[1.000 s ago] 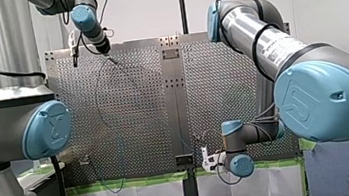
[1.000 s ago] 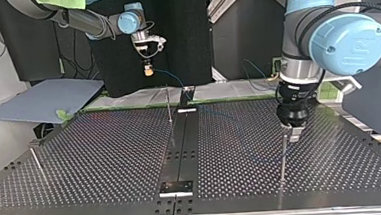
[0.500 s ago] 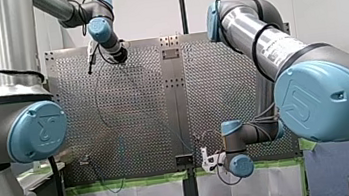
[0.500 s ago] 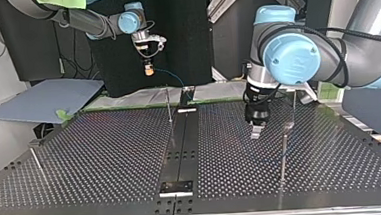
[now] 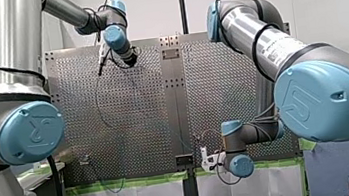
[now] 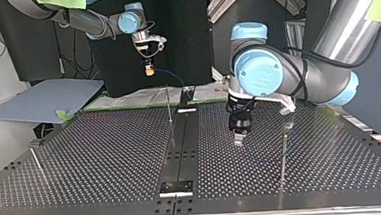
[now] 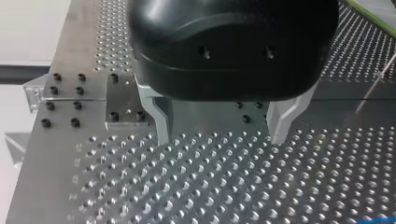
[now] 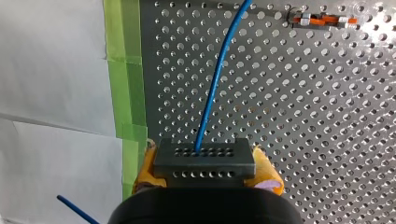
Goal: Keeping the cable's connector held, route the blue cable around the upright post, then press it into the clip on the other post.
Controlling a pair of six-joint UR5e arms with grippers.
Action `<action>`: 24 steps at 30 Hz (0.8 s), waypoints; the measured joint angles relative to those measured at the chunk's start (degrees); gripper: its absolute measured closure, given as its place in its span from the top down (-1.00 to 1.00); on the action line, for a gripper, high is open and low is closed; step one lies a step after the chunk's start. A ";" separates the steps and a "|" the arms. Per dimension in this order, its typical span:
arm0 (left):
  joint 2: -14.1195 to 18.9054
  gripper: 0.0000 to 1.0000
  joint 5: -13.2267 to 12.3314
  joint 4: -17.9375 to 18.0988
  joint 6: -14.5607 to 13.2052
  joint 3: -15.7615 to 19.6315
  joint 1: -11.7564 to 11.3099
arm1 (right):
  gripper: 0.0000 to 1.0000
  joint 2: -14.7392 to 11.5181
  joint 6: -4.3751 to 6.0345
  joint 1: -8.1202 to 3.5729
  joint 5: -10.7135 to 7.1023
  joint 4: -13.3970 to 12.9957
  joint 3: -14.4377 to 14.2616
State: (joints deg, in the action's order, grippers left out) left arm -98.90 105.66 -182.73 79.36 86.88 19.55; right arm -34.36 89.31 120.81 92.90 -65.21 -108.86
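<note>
The blue cable was judged limp, best pinched beyond the connector clamped by the right gripper; the left gripper was spread.

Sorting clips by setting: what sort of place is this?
Probably a robotics lab bench: my left arm and my right arm reach over a perforated metal table with upright posts, and my right gripper holds the connector of a blue cable.

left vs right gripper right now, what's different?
My left gripper: jaws open, nothing between its bare metal fingers. My right gripper: shut on the dark connector, blue cable leading out. Left hangs low over the perforated table; right is raised higher, near its edge. Right has yellow pads; left shows none. Both have black bodies.
</note>
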 joint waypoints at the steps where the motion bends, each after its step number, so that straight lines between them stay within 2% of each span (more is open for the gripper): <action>1: -0.44 0.97 0.43 0.24 -0.39 -0.43 0.30 | -1.00 -0.01 0.00 0.00 -0.06 -0.01 0.00; 6: -2.25 0.97 2.62 2.03 -1.83 -2.06 1.03 | -1.00 0.02 0.00 -0.01 -0.28 -0.08 0.00; 13: -3.66 0.97 5.96 3.01 -3.29 -2.33 0.76 | -1.00 0.03 0.00 -0.01 -0.34 -0.26 0.00; 24: -4.27 0.97 11.50 6.24 -8.56 -2.35 0.51 | -1.00 0.11 0.00 0.07 -0.39 -0.32 0.00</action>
State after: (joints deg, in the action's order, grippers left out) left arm -103.17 117.16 -176.48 70.81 84.53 20.06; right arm -34.26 89.32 120.88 92.51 -65.52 -108.86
